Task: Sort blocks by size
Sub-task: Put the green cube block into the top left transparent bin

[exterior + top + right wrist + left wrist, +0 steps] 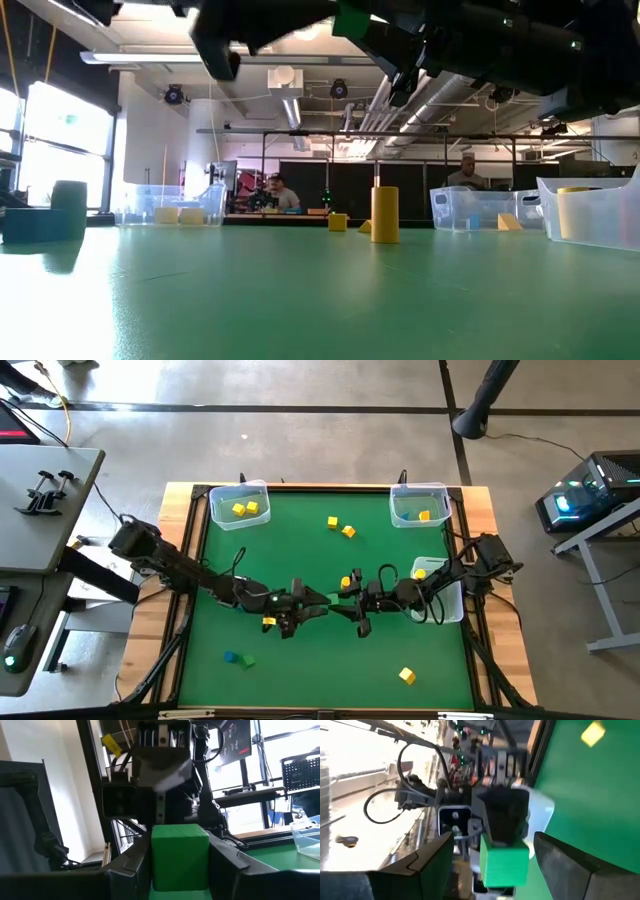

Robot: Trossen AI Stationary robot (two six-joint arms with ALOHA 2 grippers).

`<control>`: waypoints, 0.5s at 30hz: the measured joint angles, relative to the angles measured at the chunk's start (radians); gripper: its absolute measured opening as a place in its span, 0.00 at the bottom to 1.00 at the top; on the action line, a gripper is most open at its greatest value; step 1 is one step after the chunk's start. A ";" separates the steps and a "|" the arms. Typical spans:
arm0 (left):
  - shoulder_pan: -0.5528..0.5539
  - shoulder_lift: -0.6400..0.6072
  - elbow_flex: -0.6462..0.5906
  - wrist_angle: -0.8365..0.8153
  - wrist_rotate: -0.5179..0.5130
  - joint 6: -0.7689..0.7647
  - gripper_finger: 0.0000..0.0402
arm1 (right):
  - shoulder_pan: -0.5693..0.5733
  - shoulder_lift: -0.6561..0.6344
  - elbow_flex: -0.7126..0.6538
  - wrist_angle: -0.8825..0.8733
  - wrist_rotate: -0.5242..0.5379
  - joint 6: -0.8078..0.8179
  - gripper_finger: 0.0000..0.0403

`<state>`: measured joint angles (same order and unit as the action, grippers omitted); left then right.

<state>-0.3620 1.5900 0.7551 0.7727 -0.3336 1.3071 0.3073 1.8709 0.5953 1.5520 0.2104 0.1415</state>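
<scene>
A green block (179,854), a plain solid cube with clean flat faces, hangs above the middle of the desk (300,550), pinched between the fingers of the right claw (343,598), whose arm reaches in low from the desk's right edge. Facing it nose to nose, the left claw (312,603) is spread wide around the same block without gripping it, its arm stretched in from the left edge. Other yellow blocks (340,526) lie scattered toward the far edge, and 3 clear bins (240,507) hold more.
</scene>
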 joint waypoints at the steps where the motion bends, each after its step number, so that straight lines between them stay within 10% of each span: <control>1: 0.000 0.013 0.000 0.019 -0.018 0.010 0.65 | 0.000 0.000 0.000 0.000 0.000 0.000 0.33; 15: 0.001 0.106 0.000 0.117 -0.079 0.005 0.63 | 0.000 0.000 0.000 -0.003 0.000 0.000 0.33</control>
<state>-0.3611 1.6956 0.7551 0.8894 -0.4126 1.3125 0.3073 1.8706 0.5955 1.5488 0.2102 0.1417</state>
